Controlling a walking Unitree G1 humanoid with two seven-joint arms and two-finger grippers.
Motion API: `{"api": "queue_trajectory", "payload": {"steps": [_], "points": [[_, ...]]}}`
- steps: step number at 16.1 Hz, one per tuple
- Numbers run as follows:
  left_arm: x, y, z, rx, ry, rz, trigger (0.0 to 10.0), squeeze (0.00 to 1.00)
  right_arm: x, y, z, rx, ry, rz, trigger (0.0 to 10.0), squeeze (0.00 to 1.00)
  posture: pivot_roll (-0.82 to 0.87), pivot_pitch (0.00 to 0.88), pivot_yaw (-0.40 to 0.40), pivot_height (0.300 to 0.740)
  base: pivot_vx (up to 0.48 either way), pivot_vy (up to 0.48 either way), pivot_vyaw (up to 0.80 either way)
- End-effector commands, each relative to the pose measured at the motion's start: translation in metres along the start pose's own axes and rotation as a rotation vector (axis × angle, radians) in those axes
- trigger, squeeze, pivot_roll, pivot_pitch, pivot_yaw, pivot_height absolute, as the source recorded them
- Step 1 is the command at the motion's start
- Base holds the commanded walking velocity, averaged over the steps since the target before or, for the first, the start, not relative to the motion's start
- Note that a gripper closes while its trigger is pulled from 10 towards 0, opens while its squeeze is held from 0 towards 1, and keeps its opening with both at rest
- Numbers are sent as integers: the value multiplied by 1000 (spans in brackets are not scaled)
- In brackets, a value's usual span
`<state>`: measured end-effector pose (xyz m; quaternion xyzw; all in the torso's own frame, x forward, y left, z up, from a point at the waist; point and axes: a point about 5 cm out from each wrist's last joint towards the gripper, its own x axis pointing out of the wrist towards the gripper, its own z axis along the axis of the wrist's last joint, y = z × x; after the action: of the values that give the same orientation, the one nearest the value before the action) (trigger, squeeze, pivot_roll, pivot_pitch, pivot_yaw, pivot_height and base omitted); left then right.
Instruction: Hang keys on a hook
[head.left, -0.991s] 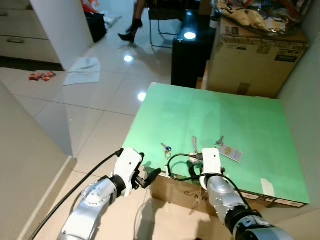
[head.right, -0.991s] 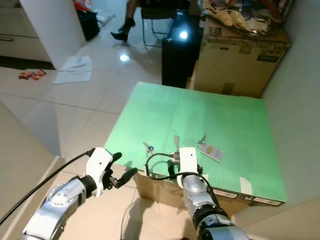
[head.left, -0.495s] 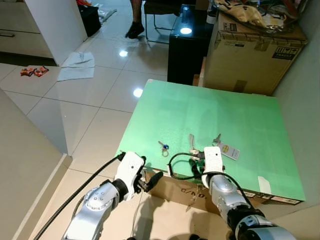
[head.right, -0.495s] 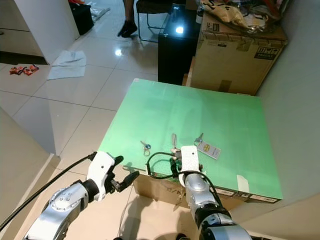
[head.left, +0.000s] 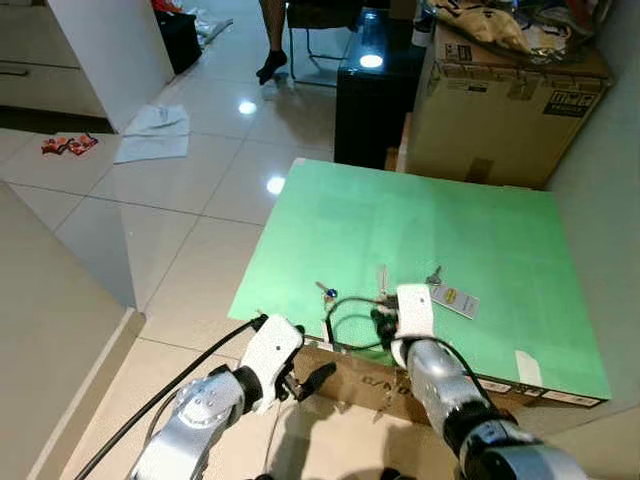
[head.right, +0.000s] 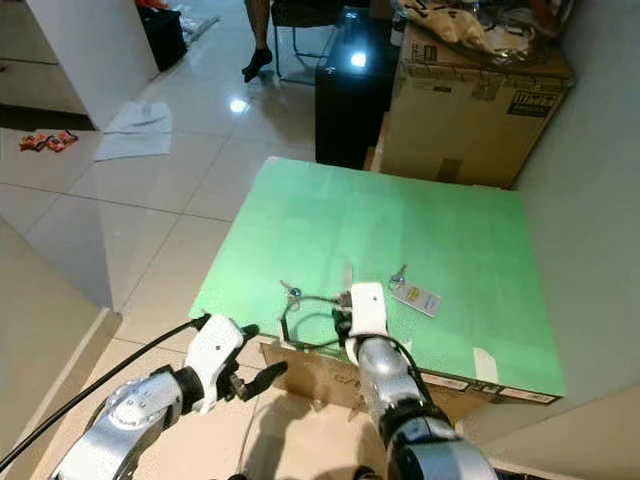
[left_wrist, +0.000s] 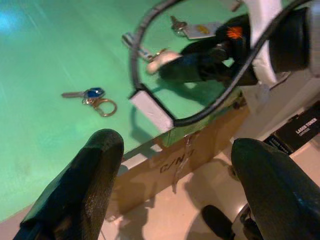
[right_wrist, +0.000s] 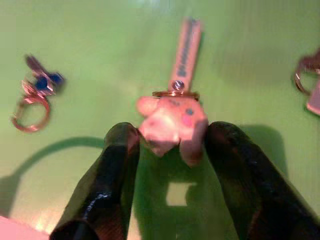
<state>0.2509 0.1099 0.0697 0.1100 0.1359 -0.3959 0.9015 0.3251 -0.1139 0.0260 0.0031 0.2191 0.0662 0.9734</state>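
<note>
Right gripper (right_wrist: 170, 137) jaws wide astride pink rubbery keychain (right_wrist: 172, 122) (strap attached); left gripper (left_wrist: 175, 165) wide.

Pink-charm keys (right_wrist: 172, 119) flat on green table (head.left: 450, 220)

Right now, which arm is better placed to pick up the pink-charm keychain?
Right. The right gripper has its open black fingers either side of the pink-charm keychain on the green tabletop. The left gripper hangs beyond the table's front edge, open.
</note>
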Motion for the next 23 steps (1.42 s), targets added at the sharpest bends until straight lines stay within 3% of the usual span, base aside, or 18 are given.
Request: {"api": "queue_trajectory", "payload": {"steps": [1, 4, 6, 10, 12, 13, 14, 15, 17, 23], "points": [[2, -3, -3, -6, 11, -26, 10000, 0, -1, 3, -5, 16, 26, 4, 0, 0, -103, 166, 52, 740, 0, 0, 0], [11, -4, 4, 1, -13, -63, 10000, 0, 4, 9, 16, 1, -53, 28, 0, 0, -120, 139, 61, 740, 0, 0, 0], [15, 0, 7, 2, -23, -63, 10000, 0, 6, 20, 47, -73, -212, 62, 0, 0, -126, 121, 63, 740, 0, 0, 0], [21, 1, 8, 5, -31, -74, 10000, 0, 1, 34, 76, -173, -392, 94, 0, 0, -141, 100, 73, 740, 0, 0, 0], [23, 0, 10, 10, -36, -87, 10000, 0, 1, 33, 84, -183, -420, 76, 0, 0, -146, 95, 77, 740, 0, 0, 0], [24, 0, 10, 12, -36, -88, 10000, 0, 2, 29, 86, -152, -407, 51, 0, 137, -148, 93, 80, 740, 0, 0, 0], [26, 2, 11, 16, -46, -75, 10000, 0, 4, 23, 81, -76, -363, 42, 8431, 1000, -149, 93, 81, 740, 0, 0, 0], [27, 6, 15, -2, -68, -52, 10000, 0, 5, 16, 76, -64, -329, 13, 10000, 1000, -147, 94, 81, 740, 0, 0, 0], [29, 8, 16, -48, -75, -41, 10000, 0, 4, 9, 73, -76, -330, -17, 10000, 1000, -147, 94, 81, 740, 0, 240, 0], [31, 9, 19, -41, -93, -33, 10000, 0, 3, 2, 59, -62, -279, -35, 10000, 1000, -151, 98, 79, 740, 0, 480, -749]]}}
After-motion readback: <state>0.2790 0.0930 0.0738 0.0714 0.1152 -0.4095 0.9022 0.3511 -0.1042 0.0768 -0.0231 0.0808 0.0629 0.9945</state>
